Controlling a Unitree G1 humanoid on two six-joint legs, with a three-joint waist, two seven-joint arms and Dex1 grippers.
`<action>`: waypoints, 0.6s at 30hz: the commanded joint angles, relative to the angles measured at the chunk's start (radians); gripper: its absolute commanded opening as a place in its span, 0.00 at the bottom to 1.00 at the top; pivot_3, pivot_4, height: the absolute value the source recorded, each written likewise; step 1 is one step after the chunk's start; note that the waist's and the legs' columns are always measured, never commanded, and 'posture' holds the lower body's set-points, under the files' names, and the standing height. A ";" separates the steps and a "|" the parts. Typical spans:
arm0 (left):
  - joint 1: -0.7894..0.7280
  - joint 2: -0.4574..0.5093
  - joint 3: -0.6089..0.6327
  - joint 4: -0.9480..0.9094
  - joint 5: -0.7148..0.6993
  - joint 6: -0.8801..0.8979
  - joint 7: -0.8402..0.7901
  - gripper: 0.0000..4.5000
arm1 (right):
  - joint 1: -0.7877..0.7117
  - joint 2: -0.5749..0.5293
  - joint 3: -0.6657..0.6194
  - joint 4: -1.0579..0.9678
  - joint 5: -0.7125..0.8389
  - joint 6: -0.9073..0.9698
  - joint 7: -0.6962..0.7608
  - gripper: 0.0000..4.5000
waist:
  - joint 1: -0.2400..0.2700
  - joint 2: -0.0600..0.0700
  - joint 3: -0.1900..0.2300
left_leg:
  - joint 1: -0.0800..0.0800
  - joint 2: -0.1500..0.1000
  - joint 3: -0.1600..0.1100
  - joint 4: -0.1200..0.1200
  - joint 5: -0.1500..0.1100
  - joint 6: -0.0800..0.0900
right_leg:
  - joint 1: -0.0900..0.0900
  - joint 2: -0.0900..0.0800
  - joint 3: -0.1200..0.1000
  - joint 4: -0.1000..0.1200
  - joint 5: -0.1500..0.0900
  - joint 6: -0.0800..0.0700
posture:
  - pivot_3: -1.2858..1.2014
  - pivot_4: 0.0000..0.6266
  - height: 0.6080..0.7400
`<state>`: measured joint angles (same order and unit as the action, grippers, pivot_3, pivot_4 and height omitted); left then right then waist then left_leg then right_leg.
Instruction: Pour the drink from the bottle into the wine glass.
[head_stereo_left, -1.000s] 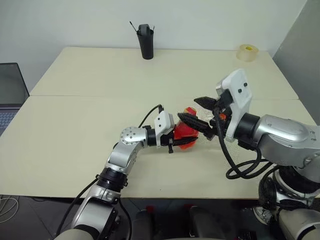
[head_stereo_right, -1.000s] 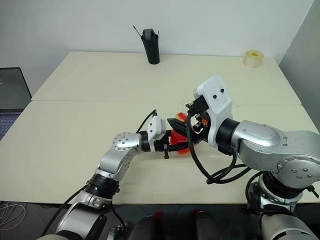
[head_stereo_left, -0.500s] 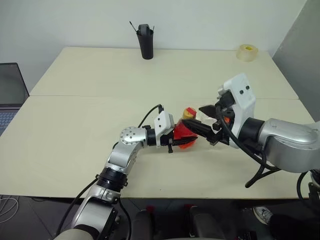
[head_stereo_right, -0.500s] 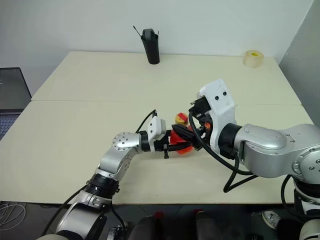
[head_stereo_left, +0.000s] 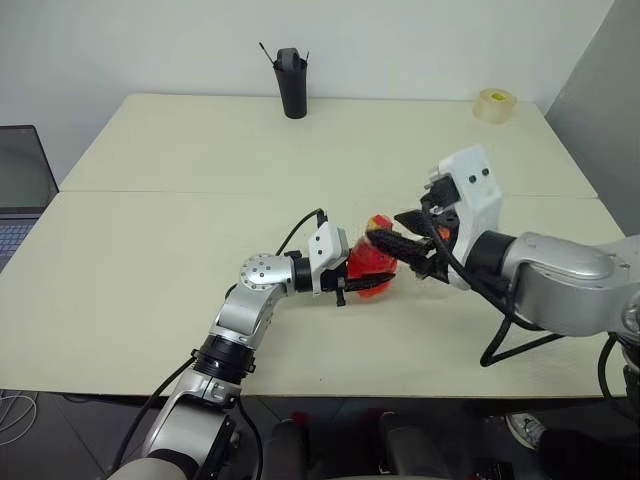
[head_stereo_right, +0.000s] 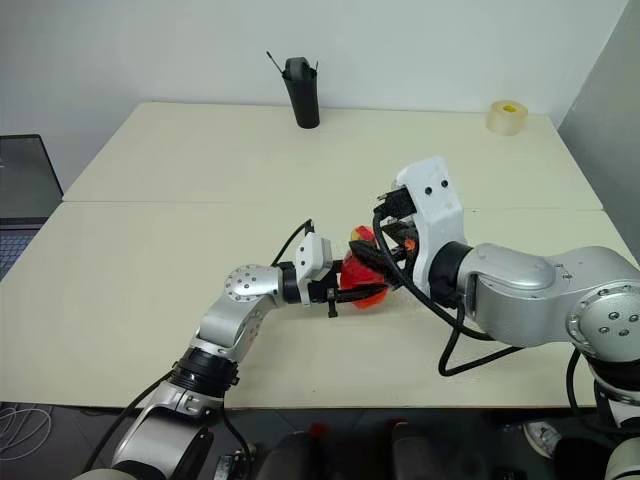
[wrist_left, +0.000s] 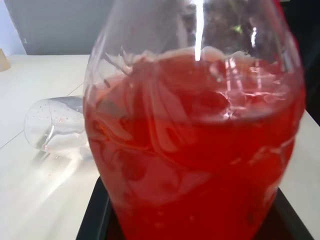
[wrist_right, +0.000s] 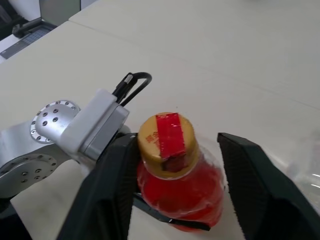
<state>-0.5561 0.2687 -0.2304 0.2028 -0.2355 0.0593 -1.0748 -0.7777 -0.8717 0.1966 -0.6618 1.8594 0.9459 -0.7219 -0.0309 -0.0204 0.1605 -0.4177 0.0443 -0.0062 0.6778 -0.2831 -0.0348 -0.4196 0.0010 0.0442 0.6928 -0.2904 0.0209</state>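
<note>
The bottle (head_stereo_left: 368, 268), clear and squat, is held upright a little above the table's middle, about two-thirds full of the red drink (wrist_left: 195, 150). My left gripper (head_stereo_left: 365, 282) is shut on its lower body from the left. The bottle's gold cap (wrist_right: 165, 142) carries a strip of red tape. My right gripper (head_stereo_left: 392, 232) reaches in from the right, open, with one black finger (wrist_right: 117, 185) on either side of the cap. One finger lies close against the cap and the other stands a little off it. The wine glass (wrist_left: 52, 125) lies on its side on the table to the right of the bottle.
A tall black cup (head_stereo_left: 292, 85) holding sticks stands at the back of the table (head_stereo_left: 150, 260). A roll of tape (head_stereo_left: 495, 104) sits at the back right corner. A laptop (head_stereo_left: 20, 190) is off the table's left edge.
My right gripper has rolled at the wrist, settled at the bottle's cap, and its fingers have drawn closer together. The left gripper and the bottle have stayed put.
</note>
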 joint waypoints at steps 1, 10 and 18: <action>-0.006 -0.006 0.009 -0.050 -0.015 -0.017 0.005 0.33 | -0.021 -0.010 -0.009 -0.001 -0.029 -0.024 -0.006 0.29 | 0.000 0.000 0.000 | 0.000 0.000 0.000 0.000 0.000 0.000 | 0.000 0.000 0.000 0.000 0.000 0.000 | 0.52 0.24 1.00; -0.009 -0.009 0.003 -0.060 -0.016 -0.005 0.014 0.31 | -0.056 -0.050 -0.034 0.038 -0.243 0.040 0.328 0.28 | 0.002 0.000 0.000 | 0.000 0.000 0.000 0.000 0.000 0.000 | 0.000 0.000 0.000 0.000 0.000 0.000 | 0.52 0.24 1.00; -0.022 -0.022 -0.024 -0.051 -0.016 -0.012 -0.018 0.29 | -0.256 -0.127 0.230 0.555 -1.038 -0.349 1.723 0.28 | -0.001 0.001 0.000 | 0.001 -0.004 0.002 0.000 0.000 0.001 | 0.001 0.002 -0.001 -0.003 0.000 0.000 | 0.52 0.24 1.00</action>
<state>-0.5619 0.2580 -0.2304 0.1943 -0.2409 0.0621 -1.0623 -0.9760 -1.0165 0.4087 -0.2492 0.9880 0.7491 0.7712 -0.0320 -0.0196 0.1609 -0.4159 0.0403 -0.0038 0.6777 -0.2835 -0.0341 -0.4193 0.0038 0.0444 0.6902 -0.2901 0.0205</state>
